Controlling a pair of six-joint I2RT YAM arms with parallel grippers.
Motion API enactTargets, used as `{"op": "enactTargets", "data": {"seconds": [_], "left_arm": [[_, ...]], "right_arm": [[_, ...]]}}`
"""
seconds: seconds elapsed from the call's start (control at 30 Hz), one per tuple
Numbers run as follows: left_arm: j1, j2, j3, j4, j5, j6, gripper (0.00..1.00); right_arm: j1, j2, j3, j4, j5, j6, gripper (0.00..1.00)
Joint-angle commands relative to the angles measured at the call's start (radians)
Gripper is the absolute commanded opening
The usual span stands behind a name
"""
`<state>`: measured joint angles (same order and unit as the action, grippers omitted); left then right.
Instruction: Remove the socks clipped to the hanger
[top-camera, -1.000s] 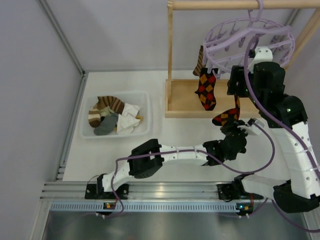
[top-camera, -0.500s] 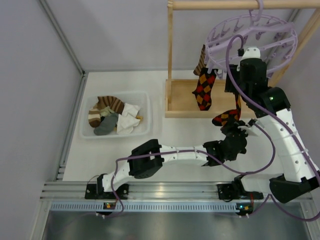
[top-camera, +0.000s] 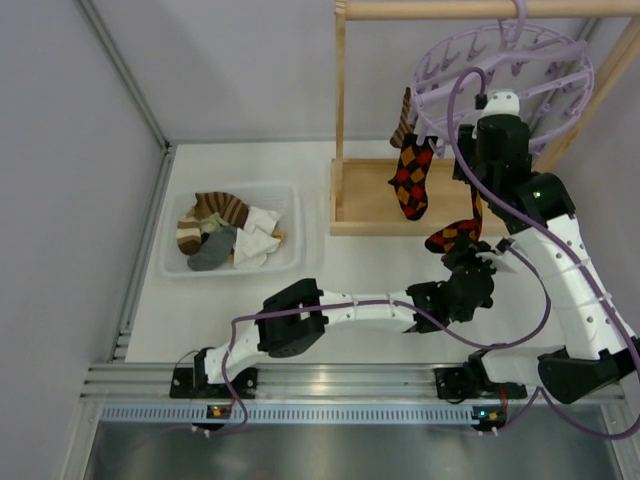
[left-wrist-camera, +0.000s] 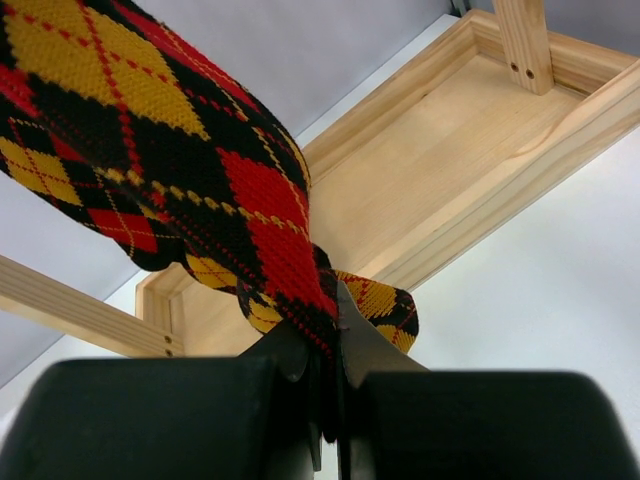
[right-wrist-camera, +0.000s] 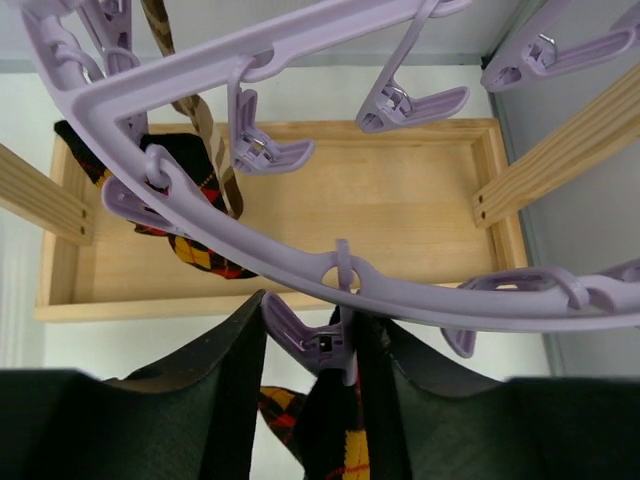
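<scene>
Left gripper (left-wrist-camera: 330, 350) clamped tight on the diamond-patterned sock (left-wrist-camera: 200, 180) near its heel. Right gripper (right-wrist-camera: 305, 365) fingers narrowly straddle a clip peg (right-wrist-camera: 300, 330) on the hanger (right-wrist-camera: 300, 255); whether they squeeze it cannot be told.

Plain grey wall panels (top-camera: 230, 70) close off the far and left edges of my white table (top-camera: 250, 165), lit evenly. A pale wooden rack (top-camera: 340, 110) stands at the far right corner on its shallow tray base (top-camera: 365, 205), and an aluminium rail (top-camera: 330, 382) lines the near edge.
</scene>
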<state>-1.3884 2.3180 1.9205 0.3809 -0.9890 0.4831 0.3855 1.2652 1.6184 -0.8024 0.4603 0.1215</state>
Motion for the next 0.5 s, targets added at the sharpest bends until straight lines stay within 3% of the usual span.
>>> {"op": "enactTargets", "data": {"seconds": [0.0,0.1,0.47], "left_arm": [[-0.011,-0.014,0.014,0.024,-0.004,-0.014,0.00],[-0.009,-0.016,0.014,0.023,-0.005,-0.017,0.00],[0.002,-0.088,-0.113,-0.020,-0.010,-0.156,0.00]], "right_arm": [[0.012,-0.007,0.006,0.088,0.028,-0.008,0.35],[0.012,-0.010,-0.006,0.098,0.025,-0.005,0.23],[0.013,-0.041,-0.035,0.118,0.023,0.009,0.19]]}}
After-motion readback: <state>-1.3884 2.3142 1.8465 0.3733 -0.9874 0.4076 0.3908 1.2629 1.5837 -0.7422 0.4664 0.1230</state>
